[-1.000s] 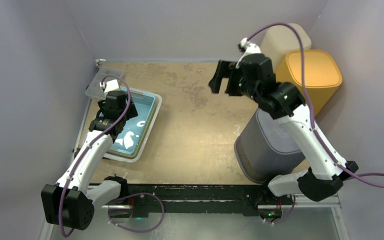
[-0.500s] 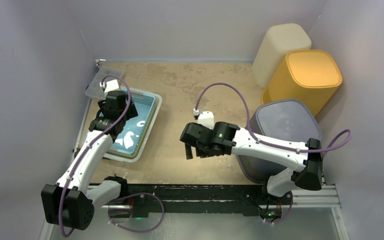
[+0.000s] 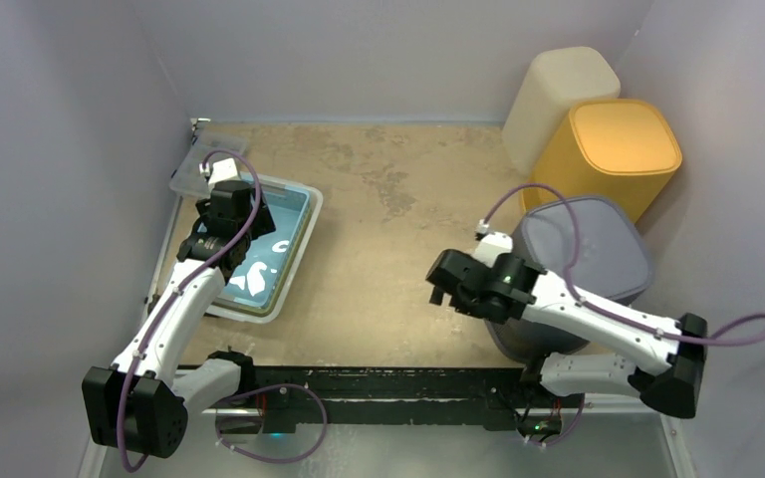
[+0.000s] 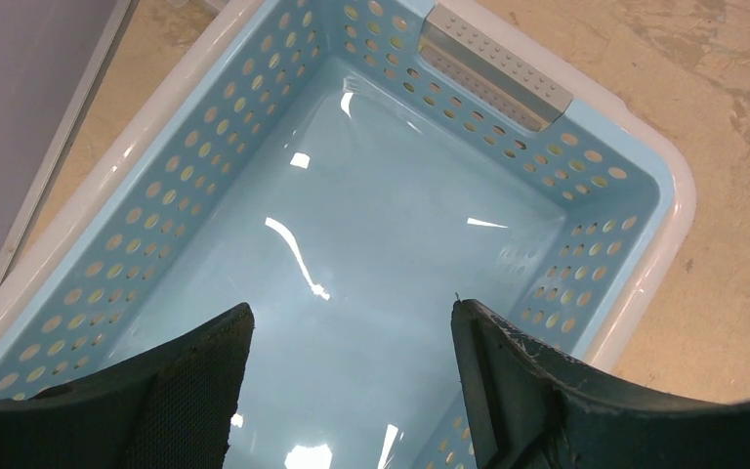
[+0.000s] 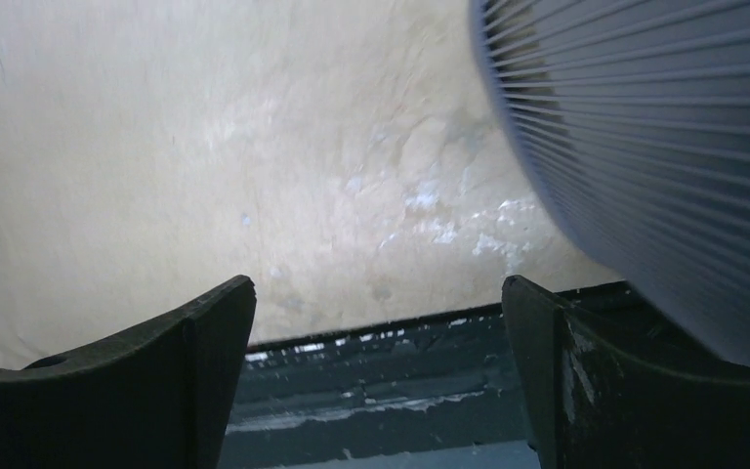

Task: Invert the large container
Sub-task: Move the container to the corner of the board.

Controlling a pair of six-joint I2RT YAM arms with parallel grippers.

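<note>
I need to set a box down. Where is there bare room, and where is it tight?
Widest bare patch: mid table, between the blue basket and the grey bin. The right side is crowded: grey bin, yellow bin and cream bin stand close together, the right pincer beside them. Over the basket hangs the left pincer.
</note>
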